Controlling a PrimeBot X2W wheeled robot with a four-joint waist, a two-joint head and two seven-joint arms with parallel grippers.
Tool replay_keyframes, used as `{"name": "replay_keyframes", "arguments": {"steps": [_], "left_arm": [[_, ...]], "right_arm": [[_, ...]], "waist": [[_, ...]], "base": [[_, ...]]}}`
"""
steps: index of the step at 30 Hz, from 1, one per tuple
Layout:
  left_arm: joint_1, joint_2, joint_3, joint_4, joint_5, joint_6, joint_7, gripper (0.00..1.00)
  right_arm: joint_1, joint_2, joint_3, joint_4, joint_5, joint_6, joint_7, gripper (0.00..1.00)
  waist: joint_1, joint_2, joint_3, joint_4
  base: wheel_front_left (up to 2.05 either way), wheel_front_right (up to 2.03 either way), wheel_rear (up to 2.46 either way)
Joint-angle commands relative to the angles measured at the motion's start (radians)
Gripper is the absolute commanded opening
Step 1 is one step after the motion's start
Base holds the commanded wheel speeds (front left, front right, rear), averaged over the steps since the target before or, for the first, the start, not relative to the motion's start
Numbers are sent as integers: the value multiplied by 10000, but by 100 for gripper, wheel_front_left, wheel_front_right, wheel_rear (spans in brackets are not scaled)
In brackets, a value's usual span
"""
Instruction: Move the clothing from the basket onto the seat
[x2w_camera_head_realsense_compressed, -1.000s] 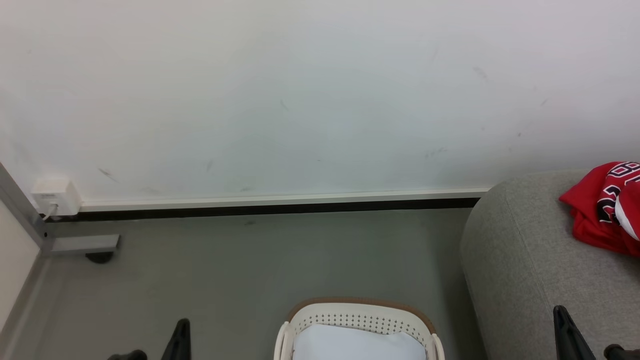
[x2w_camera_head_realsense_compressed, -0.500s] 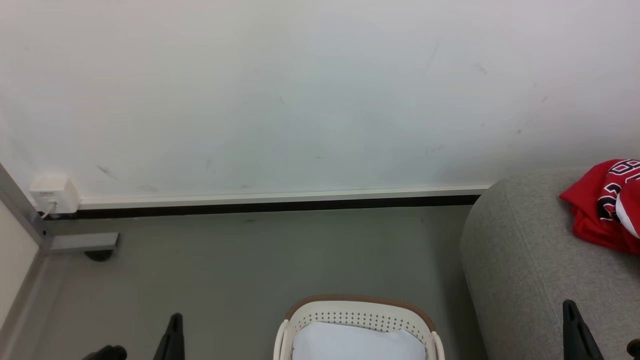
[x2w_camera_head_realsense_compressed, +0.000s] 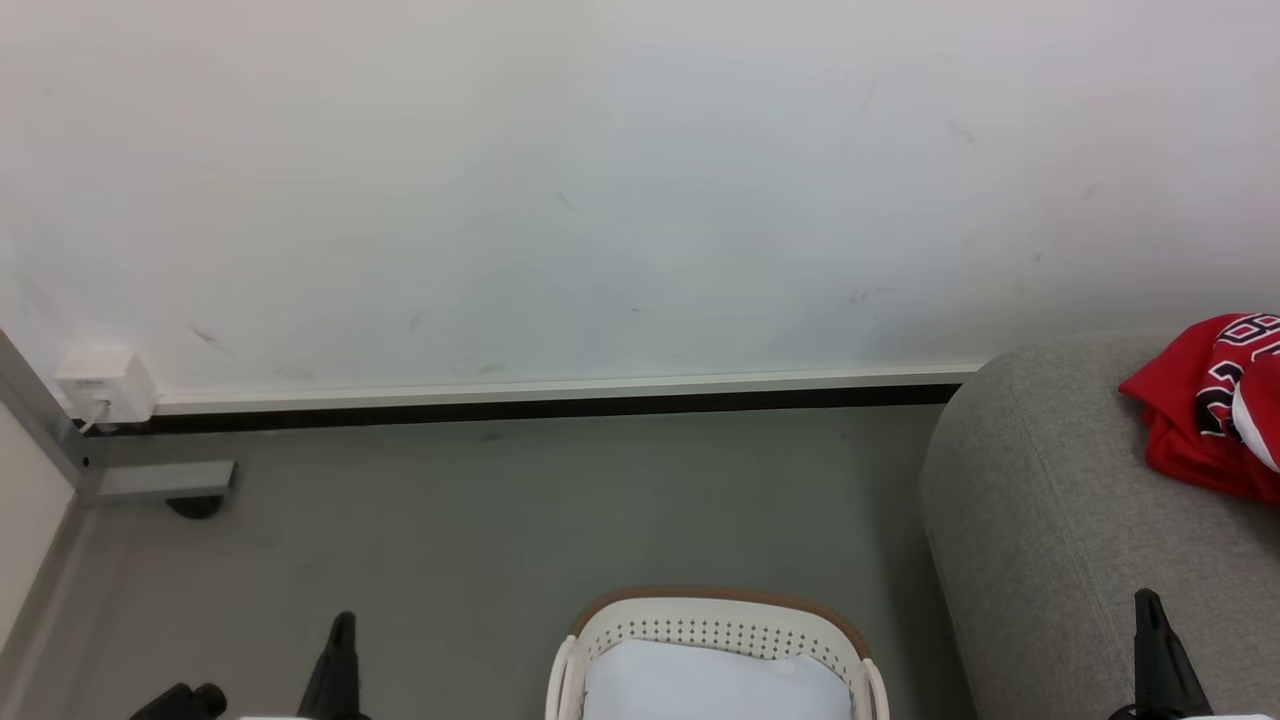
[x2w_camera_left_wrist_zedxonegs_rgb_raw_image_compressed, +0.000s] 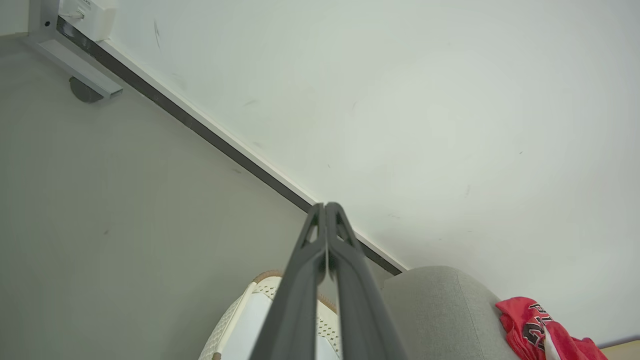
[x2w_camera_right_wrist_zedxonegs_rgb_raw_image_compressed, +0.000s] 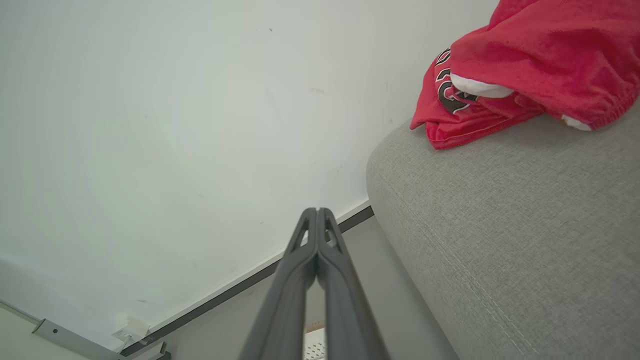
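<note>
The red clothing (x2w_camera_head_realsense_compressed: 1210, 410) with white trim and black lettering lies bunched on the grey seat (x2w_camera_head_realsense_compressed: 1060, 520) at the right; it also appears in the wrist views (x2w_camera_right_wrist_zedxonegs_rgb_raw_image_compressed: 520, 70) (x2w_camera_left_wrist_zedxonegs_rgb_raw_image_compressed: 542, 332). The cream basket (x2w_camera_head_realsense_compressed: 715, 640) with a brown rim stands on the floor at the bottom centre, holding flat white padding (x2w_camera_head_realsense_compressed: 715, 685). My left gripper (x2w_camera_head_realsense_compressed: 340, 625) rises at the lower left, shut and empty, its tips together (x2w_camera_left_wrist_zedxonegs_rgb_raw_image_compressed: 326, 206). Over the seat's front at the lower right, my right gripper (x2w_camera_head_realsense_compressed: 1150, 605) is shut and empty too (x2w_camera_right_wrist_zedxonegs_rgb_raw_image_compressed: 316, 211).
A white wall with a dark baseboard (x2w_camera_head_realsense_compressed: 560, 405) runs behind the grey floor (x2w_camera_head_realsense_compressed: 480, 520). A white socket box (x2w_camera_head_realsense_compressed: 105, 385) and a grey metal frame foot (x2w_camera_head_realsense_compressed: 160, 482) sit at the far left.
Both grippers have drifted outward in the head view. The whole scene has shifted slightly upward, so the camera has moved a little. Clothing and basket lie as before.
</note>
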Motion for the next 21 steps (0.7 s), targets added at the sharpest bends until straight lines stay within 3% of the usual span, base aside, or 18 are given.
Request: {"name": "replay_keyframes", "arguments": {"steps": [1, 21], "left_arm": [[-249, 9, 100, -152, -391, -50, 78, 0], [-510, -33, 441, -178, -2784, -286, 719, 0]], "right_arm": [[-288, -104, -30, -164, 408, -7, 92, 0], [-533, -124, -78, -208, 3064, -10, 750, 0]], "waist": [[0, -1, 8, -2], [0, -1, 117, -31]], "base": [[0, 0, 0], [0, 0, 0]]}}
